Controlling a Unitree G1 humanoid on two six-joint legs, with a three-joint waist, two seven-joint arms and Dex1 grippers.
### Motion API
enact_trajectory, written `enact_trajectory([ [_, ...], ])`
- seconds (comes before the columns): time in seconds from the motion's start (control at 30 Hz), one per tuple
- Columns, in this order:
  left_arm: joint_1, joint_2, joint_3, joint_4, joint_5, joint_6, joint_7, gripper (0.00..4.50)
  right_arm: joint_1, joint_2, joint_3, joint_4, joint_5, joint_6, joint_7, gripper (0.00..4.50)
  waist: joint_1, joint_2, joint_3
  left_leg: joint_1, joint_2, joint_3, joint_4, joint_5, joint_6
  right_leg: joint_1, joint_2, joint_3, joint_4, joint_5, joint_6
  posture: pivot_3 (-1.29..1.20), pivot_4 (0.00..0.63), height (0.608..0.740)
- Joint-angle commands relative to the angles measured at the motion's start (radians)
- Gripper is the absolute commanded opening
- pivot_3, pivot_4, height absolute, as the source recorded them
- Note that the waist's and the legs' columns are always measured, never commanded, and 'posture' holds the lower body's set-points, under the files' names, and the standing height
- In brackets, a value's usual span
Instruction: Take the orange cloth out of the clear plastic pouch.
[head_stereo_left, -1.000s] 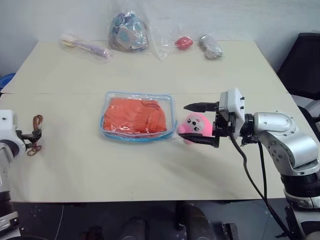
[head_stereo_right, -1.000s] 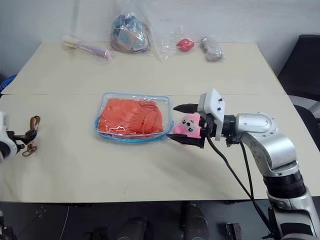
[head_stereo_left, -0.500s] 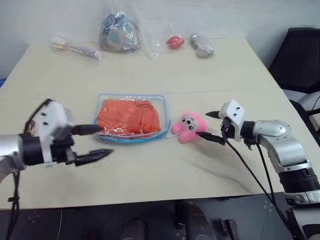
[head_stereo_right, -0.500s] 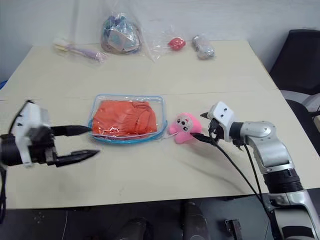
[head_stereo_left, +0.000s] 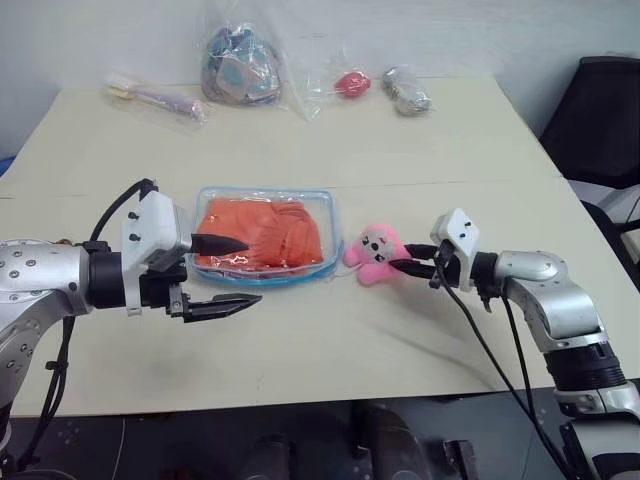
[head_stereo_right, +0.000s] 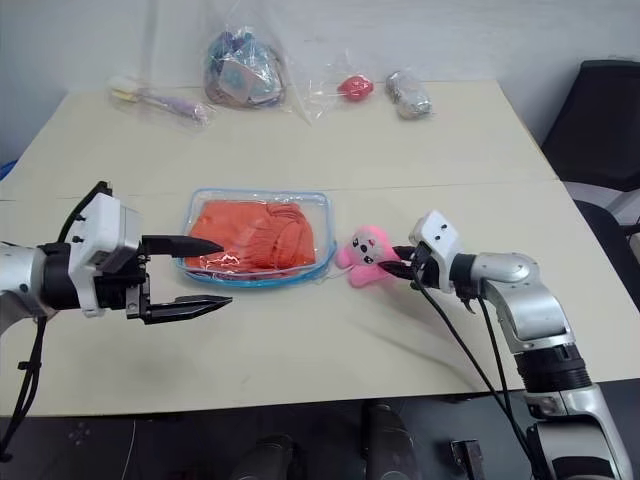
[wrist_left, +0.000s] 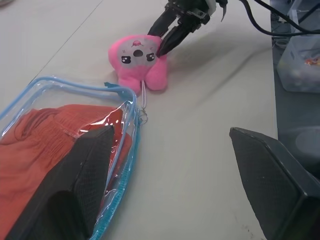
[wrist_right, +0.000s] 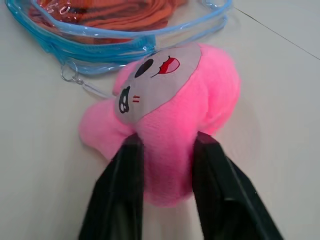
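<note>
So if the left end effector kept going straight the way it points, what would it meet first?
Probably the clear plastic pouch with the orange cloth inside. The open left end effector points toward its near left edge, though its height above the table is unclear.

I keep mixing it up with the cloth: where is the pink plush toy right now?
The pink plush toy lies mid-table in the head views, just right of the clear plastic pouch, pinched by the right pincer.

Orange cloth (head_stereo_left: 262, 232) bunched inside clear plastic pouch (head_stereo_left: 333, 218), flat mid-table.
</note>
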Motion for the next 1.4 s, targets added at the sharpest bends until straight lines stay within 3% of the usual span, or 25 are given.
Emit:
enact_trajectory([
  [0.03, 0.004, 0.005, 0.016, 0.012, 0.015, -0.033, 0.002, 3.88, 0.054, -0.065, -0.096, -0.142, 0.094, 0.056, 0.045, 0.06, 0.007, 0.0, 0.0, 0.0, 0.0, -0.001, 0.0, 0.0, 0.0, 0.0, 0.0, 0.0, 0.0, 0.0, 0.0, 0.0, 0.15, 0.74],
  [0.17, 0.004, 0.007, 0.018, 0.025, 0.017, -0.045, 0.002, 3.88, 0.178, -0.175, -0.096, -0.328, 0.193, 0.135, 0.166, 0.01, 0.022, 0.0, 0.0, 0.0, 0.0, 0.0, 0.0, 0.0, 0.0, 0.0, 0.001, 0.0, -0.001, 0.0, 0.0, 0.0, 0.15, 0.74],
  [0.23, -0.001, 0.003, 0.013, 0.028, 0.017, -0.048, 0.002, 3.88, 0.214, -0.18, -0.056, -0.403, 0.227, 0.196, 0.162, 0.01, 0.024, -0.001, 0.0, -0.001, 0.0, 0.0, -0.001, 0.0, 0.0, 0.001, 0.001, 0.0, -0.001, 0.0, 0.0, 0.0, 0.15, 0.74],
  [0.4, -0.022, -0.003, -0.014, 0.028, 0.012, -0.046, 0.009, 3.88, 0.211, -0.079, 0.083, -0.456, 0.203, 0.246, 0.079, 0.01, 0.022, -0.001, 0.0, 0.0, 0.0, 0.001, -0.001, 0.0, 0.0, 0.002, 0.001, 0.002, 0.0, 0.0, 0.0, 0.0, 0.15, 0.74],
  [0.6, -0.049, 0.009, -0.031, 0.032, 0.001, -0.025, 0.011, 3.88, 0.131, 0.146, 0.214, -0.356, 0.191, 0.327, -0.051, 0.01, 0.02, -0.001, 0.0, 0.0, 0.0, 0.001, -0.001, 0.0, 0.0, 0.0, 0.002, 0.002, 0.0, 0.0, 0.0, 0.0, 0.15, 0.74],
  [0.8, -0.062, 0.013, -0.031, 0.031, 0.002, -0.01, 0.016, 3.88, 0.095, 0.18, 0.243, -0.302, 0.185, 0.357, -0.068, 0.01, 0.02, -0.002, -0.001, 0.0, 0.0, 0.0, 0.0, 0.0, 0.0, 0.0, 0.002, 0.001, 0.0, 0.0, 0.0, 0.0, 0.15, 0.74],
  [0.83, -0.056, 0.012, -0.03, 0.026, 0.003, -0.009, 0.018, 3.88, 0.091, 0.177, 0.247, -0.299, 0.187, 0.362, -0.063, 0.53, 0.02, -0.002, -0.001, 0.0, 0.0, 0.0, -0.001, 0.0, 0.0, 0.0, 0.002, 0.001, 0.0, 0.0, 0.0, 0.0, 0.15, 0.74],
  [1.07, 0.002, -0.018, -0.054, -0.005, 0.012, -0.014, 0.044, 3.88, 0.071, 0.12, 0.239, -0.349, 0.183, 0.308, 0.002, 2.88, 0.019, -0.002, -0.001, 0.0, 0.0, 0.0, -0.001, 0.0, 0.0, 0.0, 0.003, 0.002, 0.0, 0.0, 0.0, 0.0, 0.15, 0.74],
  [1.33, -0.007, -0.114, -0.197, -0.012, 0.005, 0.012, 0.099, 3.88, 0.016, -0.052, 0.166, -0.447, 0.129, 0.185, 0.079, 2.88, 0.024, -0.002, 0.0, 0.0, -0.001, -0.001, 0.0, 0.0, 0.0, 0.0, 0.001, 0.001, -0.001, 0.0, 0.0, 0.0, 0.15, 0.74],
  [1.4, -0.023, -0.14, -0.253, 0.01, 0.019, 0.041, 0.118, 3.88, -0.022, -0.092, 0.164, -0.411, 0.068, 0.079, 0.106, 2.88, 0.023, -0.002, -0.001, 0.0, -0.001, 0.0, -0.001, 0.0, 0.0, 0.001, 0.002, 0.001, -0.001, 0.0, 0.0, 0.0, 0.15, 0.74],
])
